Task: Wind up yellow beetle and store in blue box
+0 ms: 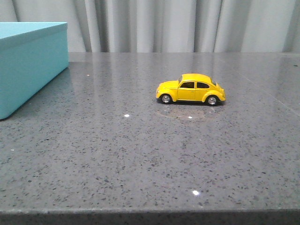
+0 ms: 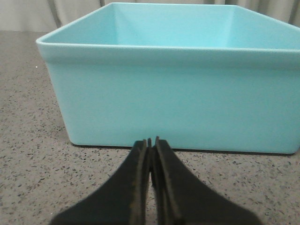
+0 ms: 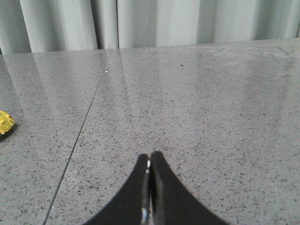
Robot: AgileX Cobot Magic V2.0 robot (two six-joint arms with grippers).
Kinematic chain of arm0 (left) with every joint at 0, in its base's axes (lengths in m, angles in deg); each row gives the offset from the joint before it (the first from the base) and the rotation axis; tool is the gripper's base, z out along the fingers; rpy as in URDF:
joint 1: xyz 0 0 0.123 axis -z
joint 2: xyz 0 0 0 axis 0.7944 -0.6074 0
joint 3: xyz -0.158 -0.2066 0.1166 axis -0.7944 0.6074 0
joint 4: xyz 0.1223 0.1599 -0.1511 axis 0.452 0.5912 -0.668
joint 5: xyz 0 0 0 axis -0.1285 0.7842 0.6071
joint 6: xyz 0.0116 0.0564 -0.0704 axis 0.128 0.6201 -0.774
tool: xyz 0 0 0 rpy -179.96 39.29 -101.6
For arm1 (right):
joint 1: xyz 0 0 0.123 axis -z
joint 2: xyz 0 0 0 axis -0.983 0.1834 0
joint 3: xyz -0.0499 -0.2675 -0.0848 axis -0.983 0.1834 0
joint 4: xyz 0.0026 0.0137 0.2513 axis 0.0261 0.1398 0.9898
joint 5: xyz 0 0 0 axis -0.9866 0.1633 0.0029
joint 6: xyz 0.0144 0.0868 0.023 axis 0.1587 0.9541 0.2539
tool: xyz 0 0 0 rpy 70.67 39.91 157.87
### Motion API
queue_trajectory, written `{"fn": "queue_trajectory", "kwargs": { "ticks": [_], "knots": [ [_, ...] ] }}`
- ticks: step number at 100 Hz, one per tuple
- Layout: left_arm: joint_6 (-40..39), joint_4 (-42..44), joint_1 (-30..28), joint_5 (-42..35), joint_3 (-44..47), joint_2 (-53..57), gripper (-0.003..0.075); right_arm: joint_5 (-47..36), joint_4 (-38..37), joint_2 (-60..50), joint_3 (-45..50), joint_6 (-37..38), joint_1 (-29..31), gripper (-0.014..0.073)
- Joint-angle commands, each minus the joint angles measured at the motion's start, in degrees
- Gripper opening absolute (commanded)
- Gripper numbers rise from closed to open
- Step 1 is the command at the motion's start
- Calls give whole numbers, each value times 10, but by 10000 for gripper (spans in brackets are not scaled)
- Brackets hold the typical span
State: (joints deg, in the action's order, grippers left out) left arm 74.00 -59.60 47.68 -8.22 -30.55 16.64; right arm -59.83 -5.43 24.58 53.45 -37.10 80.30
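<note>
Spanning all three views, a grey speckled table [image 1: 140,154] with pale curtains [image 1: 164,26] hanging behind its far edge. Blue box [image 1: 28,65] sits at the table's far left in the front view, partly cut off by the frame edge; left wrist view shows it open-topped, with nothing visible in the part of the interior that can be seen, near wall facing the camera. Beetle [image 1: 191,89] stands on its four wheels on the table, right of centre, side-on, nose toward the box, well apart from it. Right wrist view catches only a yellow sliver of it at the frame edge [image 3: 4,123]. Neither arm shows in the front view. Left gripper [image 2: 151,145] has its black fingers pressed together, holding nothing, tips low over the table just in front of the box wall, not clearly touching it. Right gripper [image 3: 149,159] likewise closed tight and empty, over bare table, beetle off to one side.
</note>
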Motion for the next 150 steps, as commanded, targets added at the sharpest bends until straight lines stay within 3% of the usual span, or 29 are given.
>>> {"fn": "queue_trajectory", "kwargs": {
  "ticks": [1, 63, 104, 113, 133, 150],
  "knots": [
    [-5, -2, 3, -44, 12, 18, -19, -41, -2, -14, -10, -7, 2, -68],
    [-5, -2, 3, -48, 12, 18, -19, -48, -2, -14, -10, -7, 2, -68],
    [-5, -15, 1, -235, 7, 18, -19, -120, -2, -13, -24, -7, 3, -68],
    [-8, -15, 1, -215, -16, 17, -19, -73, -2, -13, -53, -7, 2, -68],
    [-8, -15, 1, -67, -112, -21, -19, 41, -2, 15, -139, -7, 2, -66],
    [-8, -15, 1, -45, -174, -67, -19, 120, -2, 68, -199, -7, 2, -64]
  ]
}}
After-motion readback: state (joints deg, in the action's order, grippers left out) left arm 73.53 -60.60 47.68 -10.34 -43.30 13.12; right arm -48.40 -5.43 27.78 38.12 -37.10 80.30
